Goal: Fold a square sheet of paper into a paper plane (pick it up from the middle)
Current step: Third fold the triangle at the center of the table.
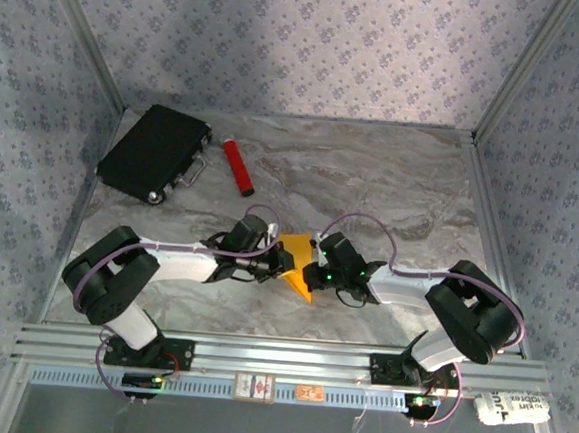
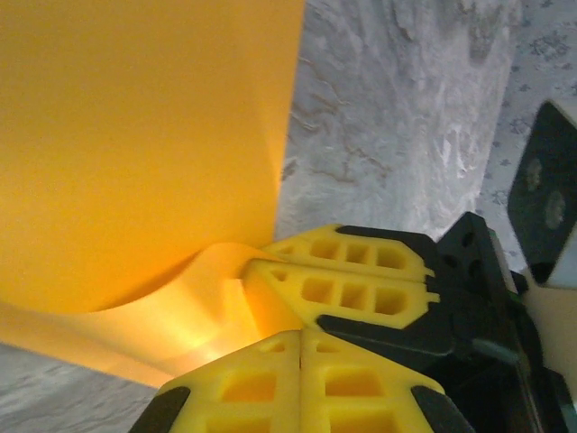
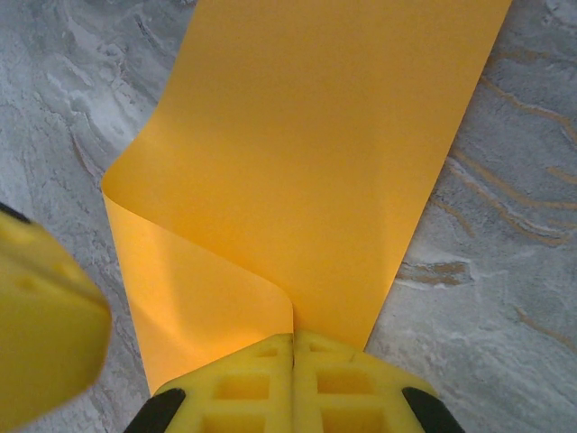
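Note:
The square sheet of paper, orange-yellow and partly folded over, lies on the marble table between the two grippers. In the right wrist view the sheet stretches away with one flap curled over. Its folded edge runs into the seam of my right gripper, which is shut on it. My left gripper is shut too, and the sheet's curled edge meets its tips. The right gripper's yellow fingers cross just above them. In the top view the left gripper and the right gripper nearly touch.
A black case lies at the back left with a red cylinder beside it. Metal frame posts and patterned walls close in the table's sides and back. An aluminium rail runs along the near edge.

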You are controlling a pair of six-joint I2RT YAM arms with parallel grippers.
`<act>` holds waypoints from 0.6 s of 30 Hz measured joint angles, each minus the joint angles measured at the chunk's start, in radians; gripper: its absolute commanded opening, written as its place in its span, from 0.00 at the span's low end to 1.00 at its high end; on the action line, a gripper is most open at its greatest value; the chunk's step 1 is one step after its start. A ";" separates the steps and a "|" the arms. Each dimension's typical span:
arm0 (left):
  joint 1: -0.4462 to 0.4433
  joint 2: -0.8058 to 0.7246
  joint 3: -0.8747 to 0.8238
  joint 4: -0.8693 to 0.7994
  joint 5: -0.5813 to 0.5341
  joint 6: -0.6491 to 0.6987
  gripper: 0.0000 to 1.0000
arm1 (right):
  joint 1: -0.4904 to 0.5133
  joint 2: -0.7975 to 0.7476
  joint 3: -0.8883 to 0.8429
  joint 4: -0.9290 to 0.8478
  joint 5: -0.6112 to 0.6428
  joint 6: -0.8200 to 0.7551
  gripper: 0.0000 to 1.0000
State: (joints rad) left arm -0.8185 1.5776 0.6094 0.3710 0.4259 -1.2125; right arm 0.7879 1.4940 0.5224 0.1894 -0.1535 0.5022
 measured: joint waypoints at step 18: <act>-0.021 0.084 -0.020 0.040 -0.053 -0.027 0.00 | 0.000 0.000 0.000 0.000 0.000 0.000 0.02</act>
State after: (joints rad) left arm -0.8398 1.6619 0.5896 0.4114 0.3725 -1.2392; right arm 0.7879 1.4940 0.5224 0.1894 -0.1535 0.5022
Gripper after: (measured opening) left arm 0.047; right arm 0.052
